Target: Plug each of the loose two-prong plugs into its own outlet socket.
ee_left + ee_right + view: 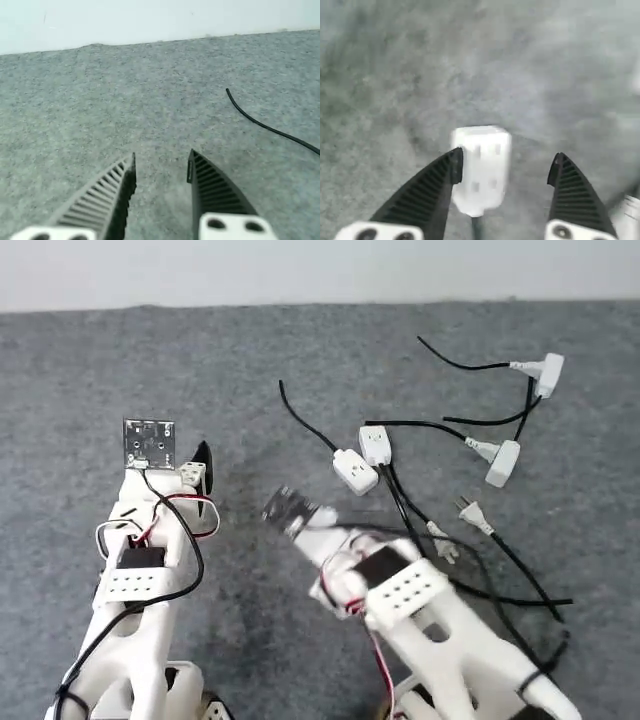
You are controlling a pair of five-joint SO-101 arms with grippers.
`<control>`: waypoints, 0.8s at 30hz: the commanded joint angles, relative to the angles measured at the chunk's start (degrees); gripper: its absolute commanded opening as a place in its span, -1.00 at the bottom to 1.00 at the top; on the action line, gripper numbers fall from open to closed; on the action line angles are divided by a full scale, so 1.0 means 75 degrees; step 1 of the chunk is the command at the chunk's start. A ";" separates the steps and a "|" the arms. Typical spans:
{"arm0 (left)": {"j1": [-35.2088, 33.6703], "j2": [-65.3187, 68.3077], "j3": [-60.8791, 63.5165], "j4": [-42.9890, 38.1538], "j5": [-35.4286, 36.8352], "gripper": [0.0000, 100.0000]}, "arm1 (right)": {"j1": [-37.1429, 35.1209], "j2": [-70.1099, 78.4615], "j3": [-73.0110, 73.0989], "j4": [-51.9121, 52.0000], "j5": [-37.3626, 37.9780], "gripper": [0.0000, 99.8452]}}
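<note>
Right jaws stand open and empty, with a white outlet socket (481, 170) lying between them on the grey worktop (250, 360). Left jaws are likewise open, holding nothing over bare worktop. I note a loose plug (468, 507) and what looks like a second plug (441, 541), both unseated. Whether the far sockets (548, 373) already hold plugs, I cannot tell. I judge at least two insertions outstanding.

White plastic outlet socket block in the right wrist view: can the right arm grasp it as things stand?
Probably yes. The right gripper is open, and the white plastic outlet socket block lies on the grey carpet between its fingers, nothing covering it, though nearer one finger.
</note>
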 commanded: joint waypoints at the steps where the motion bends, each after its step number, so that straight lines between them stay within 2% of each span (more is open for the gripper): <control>1: 0.0047 -0.0258 -0.0240 -0.0223 -0.0047 -0.66 | 0.0803 -0.0744 -0.1418 0.1061 0.0270 -0.51; 5: 0.0258 -0.0258 -0.0240 -0.0223 -0.0234 -0.66 | 0.1717 -0.1448 -0.1875 0.1893 0.0867 -0.51; 9: 0.0281 -0.0258 -0.0240 -0.0223 -0.0270 -0.66 | 0.2819 -0.1823 -0.1360 0.2174 0.1336 -0.51; 15: 0.0281 -0.0270 -0.0240 -0.0211 -0.0270 -0.66 | 0.4319 -0.1916 0.0094 0.1858 0.2251 -0.51; 19: 0.0293 -0.0270 -0.0240 -0.0211 -0.0270 -0.66 | 0.5351 -0.1916 0.0809 0.0967 0.2942 -0.51; 21: 0.0293 -0.0258 -0.0240 -0.0211 -0.0270 -0.66 | 0.5550 -0.1916 0.1137 0.0651 0.3223 -0.51; 24: 0.0293 -0.0258 -0.0240 -0.0211 -0.0270 -0.66 | 0.5245 -0.1916 0.1536 0.0346 0.3282 -0.51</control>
